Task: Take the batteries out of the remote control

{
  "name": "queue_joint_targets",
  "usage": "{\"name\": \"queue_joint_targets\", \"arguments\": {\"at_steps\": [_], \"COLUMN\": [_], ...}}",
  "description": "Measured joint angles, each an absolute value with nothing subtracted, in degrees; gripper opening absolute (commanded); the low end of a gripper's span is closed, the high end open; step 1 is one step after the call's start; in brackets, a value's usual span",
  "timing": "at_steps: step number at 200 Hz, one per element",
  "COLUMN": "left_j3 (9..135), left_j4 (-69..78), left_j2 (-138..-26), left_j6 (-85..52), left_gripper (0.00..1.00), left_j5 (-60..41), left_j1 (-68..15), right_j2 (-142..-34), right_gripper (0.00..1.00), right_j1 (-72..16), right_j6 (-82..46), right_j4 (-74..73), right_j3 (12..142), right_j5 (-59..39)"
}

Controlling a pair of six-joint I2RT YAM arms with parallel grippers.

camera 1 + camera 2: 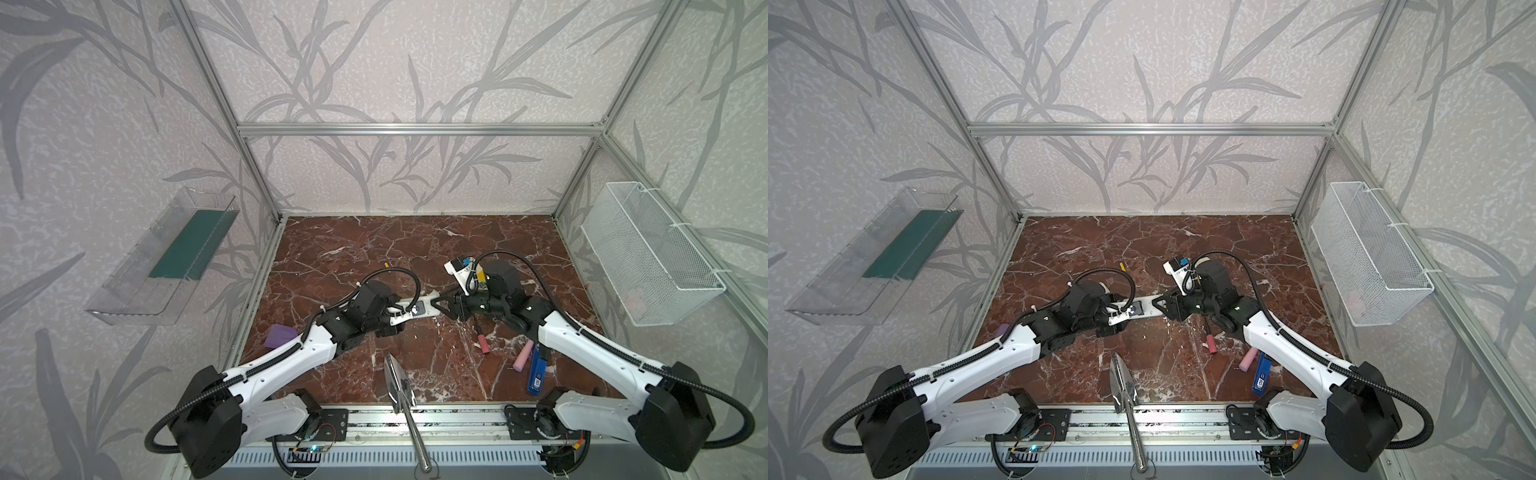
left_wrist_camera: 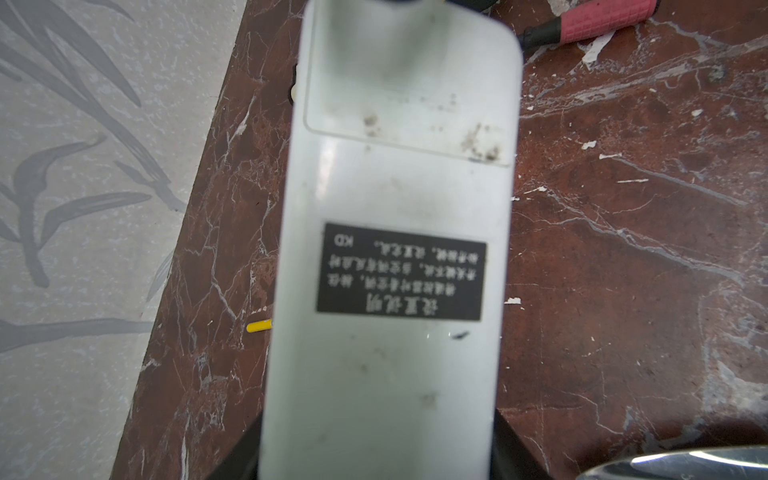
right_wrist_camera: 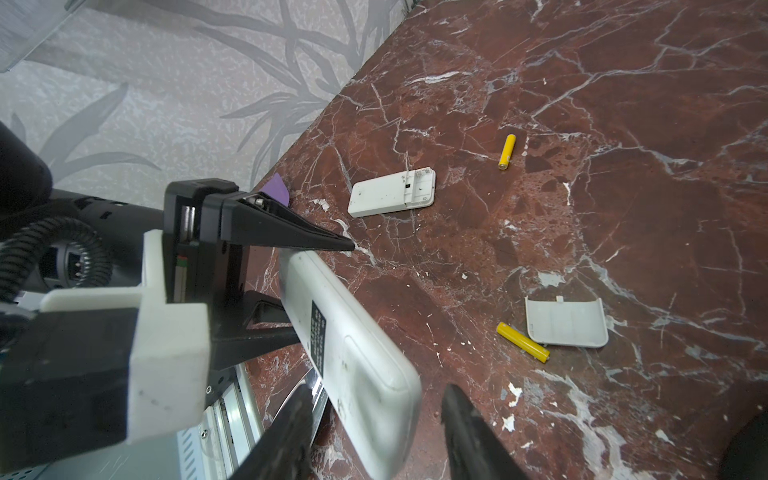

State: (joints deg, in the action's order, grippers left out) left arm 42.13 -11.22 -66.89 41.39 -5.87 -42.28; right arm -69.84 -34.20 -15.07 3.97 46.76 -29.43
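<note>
A white remote control is held above the table with its back and black label up. My left gripper is shut on one end of it. Its battery cover is closed at the other end. That end lies between the fingers of my open right gripper, with a gap on each side. Two yellow batteries lie on the marble; in both top views only the far one shows.
A second small white remote and a loose battery cover lie on the table. A pink-handled screwdriver, pink foam cylinder, blue object, metal trowel and purple piece sit near the front. A wire basket hangs on the right.
</note>
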Motion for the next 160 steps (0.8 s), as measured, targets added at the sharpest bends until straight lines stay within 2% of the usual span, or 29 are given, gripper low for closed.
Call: {"name": "queue_joint_targets", "arguments": {"at_steps": [65, 121, 139, 160], "left_j3": [42.13, 41.47, 40.71, 40.07], "left_j4": [-9.15, -8.34, -7.64, -6.22], "left_j2": [-66.89, -66.92, -66.89, -66.61], "left_j6": [40.47, 40.25, 40.07, 39.79], "left_gripper": [0.34, 0.32, 0.31, 0.30], "left_j5": [-6.37, -6.24, -6.42, -7.35], "left_j1": [-42.11, -41.15, -40.99, -40.82], "right_j2": [-72.86, -72.90, -72.16, -71.66], "right_gripper": [0.39, 0.24, 0.24, 0.29], "right_j1": [-34.61, -34.98, -35.31, -35.40], "right_j6": [-15.81, -16.03, -15.62, -15.14], "right_j4": [2.55, 1.37, 1.65, 1.93], "right_j3": [46.76, 46.78, 46.78, 46.78], "right_j5": [-30.74, -31.18, -31.14, -30.68]}}
